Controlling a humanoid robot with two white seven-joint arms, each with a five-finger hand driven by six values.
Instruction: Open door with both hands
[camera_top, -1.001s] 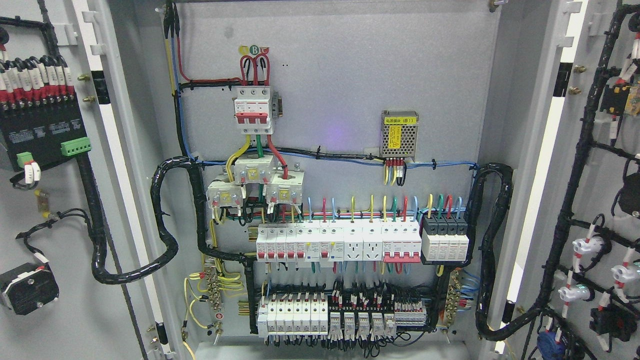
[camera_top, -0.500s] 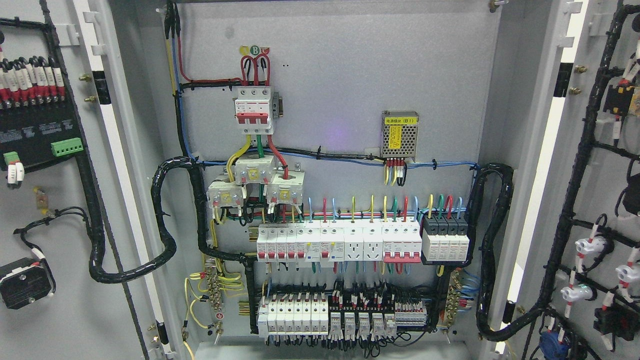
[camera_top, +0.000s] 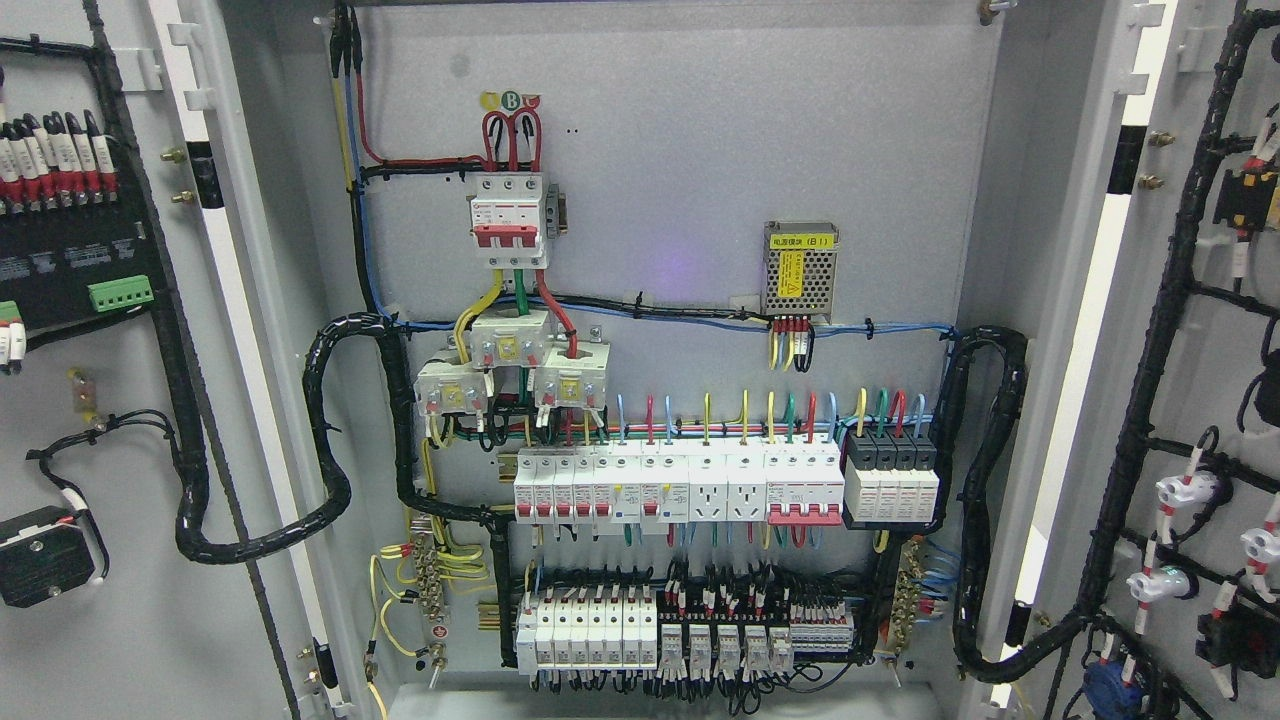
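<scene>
Two doors (camera_top: 120, 420) wide; breakers (camera_top: 680, 485) inside

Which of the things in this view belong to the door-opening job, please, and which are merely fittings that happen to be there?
Belong to the job:
- left door, swung open
- right door, swung open

Just there:
- red main breaker
- metal power supply box
- middle breaker row
- black cable loom running to the left door

Neither hand is in view.

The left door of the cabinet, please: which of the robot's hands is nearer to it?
Neither can be named: no hand or arm shows in the head view. The left door and the right door both stand open.
</scene>
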